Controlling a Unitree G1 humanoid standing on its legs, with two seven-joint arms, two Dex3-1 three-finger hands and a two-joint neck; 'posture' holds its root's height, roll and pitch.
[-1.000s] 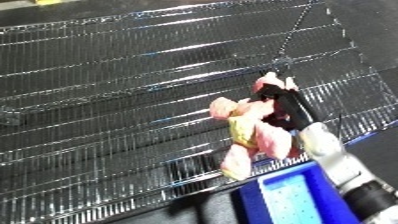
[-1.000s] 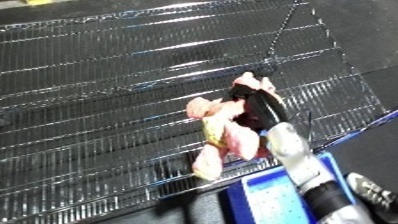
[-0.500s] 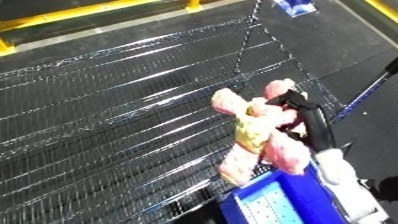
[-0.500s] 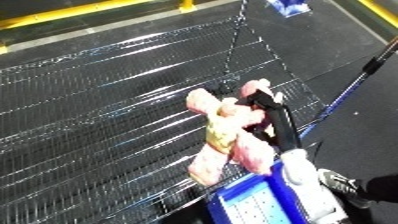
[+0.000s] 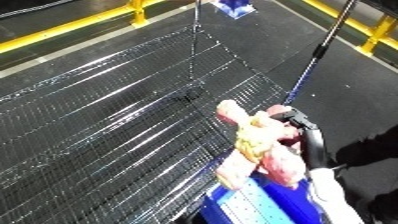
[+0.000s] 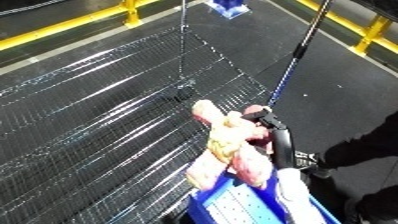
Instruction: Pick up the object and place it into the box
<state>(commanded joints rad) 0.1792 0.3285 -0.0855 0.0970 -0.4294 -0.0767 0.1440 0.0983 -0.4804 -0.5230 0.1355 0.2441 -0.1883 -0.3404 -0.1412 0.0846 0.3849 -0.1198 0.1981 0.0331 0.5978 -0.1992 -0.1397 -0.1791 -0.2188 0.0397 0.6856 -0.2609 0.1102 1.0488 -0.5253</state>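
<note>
A pink and yellow plush toy [image 5: 257,148] hangs in the air at the lower right, with my right hand [image 5: 304,134] shut on it from its right side. The black fingers curl round the toy's upper part, and the white forearm [image 5: 330,200] comes up from the bottom edge. Just under the toy lies the blue bin [image 5: 251,204], with only its near rim and a pale inner panel showing. The toy's lower end overlaps the bin's edge. My left hand shows in neither view.
A wire mesh shelf [image 5: 107,125] fills the left and middle. A thin blue and grey pole [image 5: 315,55] slants up at the right. Yellow floor barriers [image 5: 71,27] run along the top, with a small blue object [image 5: 233,6] between them on the dark floor.
The camera has swung to the right, so the mesh shelf has slid left and the barriers show. My right hand has carried the plush toy off the mesh to above the blue bin.
</note>
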